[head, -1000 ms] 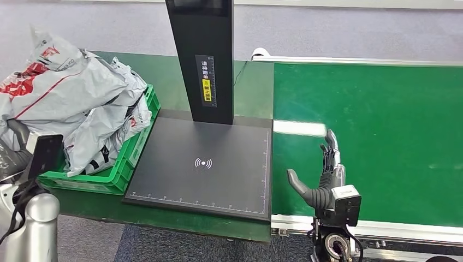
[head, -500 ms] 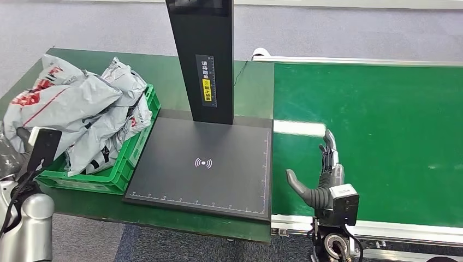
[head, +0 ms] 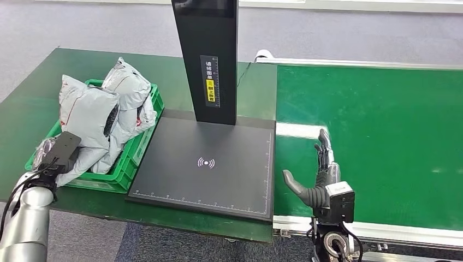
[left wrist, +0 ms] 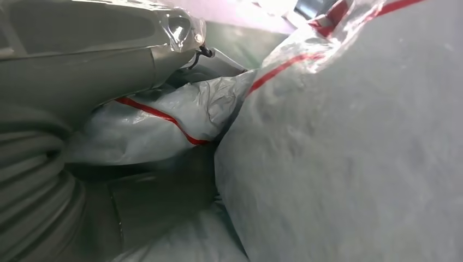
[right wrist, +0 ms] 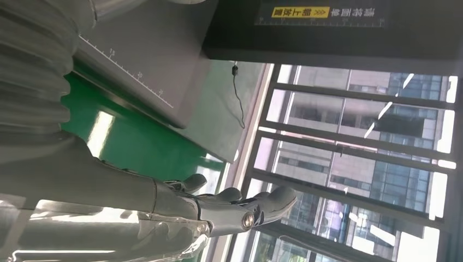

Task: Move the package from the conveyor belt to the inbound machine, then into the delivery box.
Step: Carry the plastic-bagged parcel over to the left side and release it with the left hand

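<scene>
A grey package with red print point(head: 87, 112) lies on the pile in the green delivery box point(head: 123, 173) at the table's left. My left hand point(head: 54, 155) is at the box's near corner, low against that package. In the left wrist view a crumpled, red-striped fold of the package point(left wrist: 180, 117) sits between my thumb point(left wrist: 82, 33) and the darker fingers, which are mostly hidden. My right hand point(head: 319, 174) stands upright and open at the near left edge of the green conveyor belt point(head: 382, 136), holding nothing. Its fingers point(right wrist: 240, 210) are stretched out straight.
The black inbound machine plate point(head: 207, 164) lies between box and belt, with its tall black column point(head: 210, 60) behind. Another grey package point(head: 128, 82) sticks up at the back of the box. The green table point(head: 33, 103) extends left of the box.
My left hand has come down with the package, from held high above the box to resting on the pile inside. The camera shifted slightly. My right hand stayed put.
</scene>
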